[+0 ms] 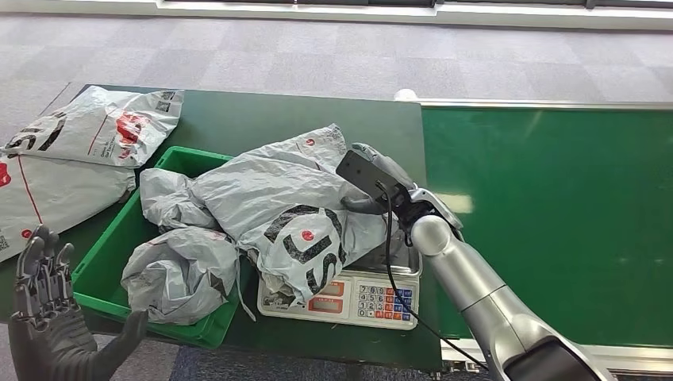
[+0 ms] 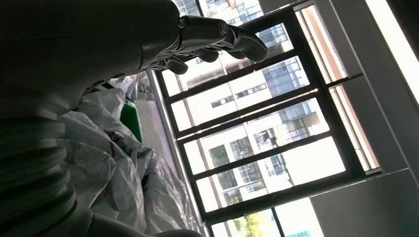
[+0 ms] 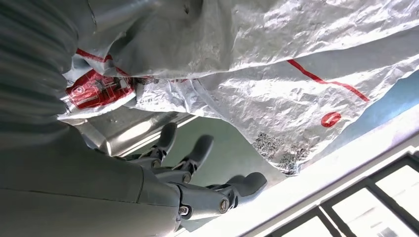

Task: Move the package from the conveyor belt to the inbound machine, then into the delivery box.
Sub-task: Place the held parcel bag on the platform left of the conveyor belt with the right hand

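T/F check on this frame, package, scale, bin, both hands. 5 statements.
1. The grey plastic courier package lies on the silver electronic scale. True.
2. The green plastic bin is empty. False: it holds crumpled grey bags.
3. The left robot hand grips a package. False: it is raised with fingers apart, holding nothing.
4. The right robot hand is at the package over the scale. True.
5. The green conveyor belt carries several parcels. False: its visible stretch is bare.
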{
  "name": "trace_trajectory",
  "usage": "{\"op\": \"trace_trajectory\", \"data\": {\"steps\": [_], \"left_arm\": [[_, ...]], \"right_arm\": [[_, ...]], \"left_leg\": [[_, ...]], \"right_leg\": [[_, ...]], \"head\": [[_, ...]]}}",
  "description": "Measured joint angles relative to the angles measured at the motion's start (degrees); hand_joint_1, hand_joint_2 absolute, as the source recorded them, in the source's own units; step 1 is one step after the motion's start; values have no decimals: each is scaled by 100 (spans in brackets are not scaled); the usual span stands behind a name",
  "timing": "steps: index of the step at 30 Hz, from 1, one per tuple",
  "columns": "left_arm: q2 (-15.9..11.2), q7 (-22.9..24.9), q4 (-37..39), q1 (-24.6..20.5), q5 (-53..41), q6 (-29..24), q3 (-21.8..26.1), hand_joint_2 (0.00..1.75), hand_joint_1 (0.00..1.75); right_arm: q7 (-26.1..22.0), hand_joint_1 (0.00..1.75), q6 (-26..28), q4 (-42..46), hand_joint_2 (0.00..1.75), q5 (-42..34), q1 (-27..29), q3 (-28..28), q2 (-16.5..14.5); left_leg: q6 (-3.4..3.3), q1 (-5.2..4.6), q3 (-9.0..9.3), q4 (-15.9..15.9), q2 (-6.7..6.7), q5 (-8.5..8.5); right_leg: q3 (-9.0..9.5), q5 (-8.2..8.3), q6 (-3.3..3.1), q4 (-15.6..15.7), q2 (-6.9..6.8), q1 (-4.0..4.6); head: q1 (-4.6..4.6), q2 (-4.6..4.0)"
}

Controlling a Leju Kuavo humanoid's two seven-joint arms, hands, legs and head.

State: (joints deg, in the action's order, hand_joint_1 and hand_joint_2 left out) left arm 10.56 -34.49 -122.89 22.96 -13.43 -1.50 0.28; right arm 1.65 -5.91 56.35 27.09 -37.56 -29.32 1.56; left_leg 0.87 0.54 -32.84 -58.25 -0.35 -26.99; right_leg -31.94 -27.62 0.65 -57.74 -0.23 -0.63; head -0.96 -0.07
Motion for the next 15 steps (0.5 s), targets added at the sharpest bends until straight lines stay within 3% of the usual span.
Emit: {"op": "trace_trajectory", "data": {"steps": [7, 10, 15], "left_arm": [[47, -59, -308, -5, -70, -66, 98, 175, 0], [-12, -280, -420, -84, -278, -323, 95, 175, 0], [-384, 11, -527, -593, -844, -687, -165, 175, 0]], "right_arm": [[-36, 0, 53, 31, 175, -58, -2, 0, 34], [-272, 0, 360, 257, 175, -290, 115, 10, 111], [-881, 0, 1007, 1702, 175, -478, 1220, 407, 345]], "left_leg": [[0, 0, 0, 0, 1, 0], [0, 0, 4, -2, -1, 1], [0, 0, 3, -4, -22, -1]], "right_leg": [[-3, 0, 0, 0, 2, 0], [-6, 0, 0, 1, -1, 0], [-1, -4, -2, 4, -25, 0]], "head": [[0, 0], [0, 0], [-1, 0]]}}
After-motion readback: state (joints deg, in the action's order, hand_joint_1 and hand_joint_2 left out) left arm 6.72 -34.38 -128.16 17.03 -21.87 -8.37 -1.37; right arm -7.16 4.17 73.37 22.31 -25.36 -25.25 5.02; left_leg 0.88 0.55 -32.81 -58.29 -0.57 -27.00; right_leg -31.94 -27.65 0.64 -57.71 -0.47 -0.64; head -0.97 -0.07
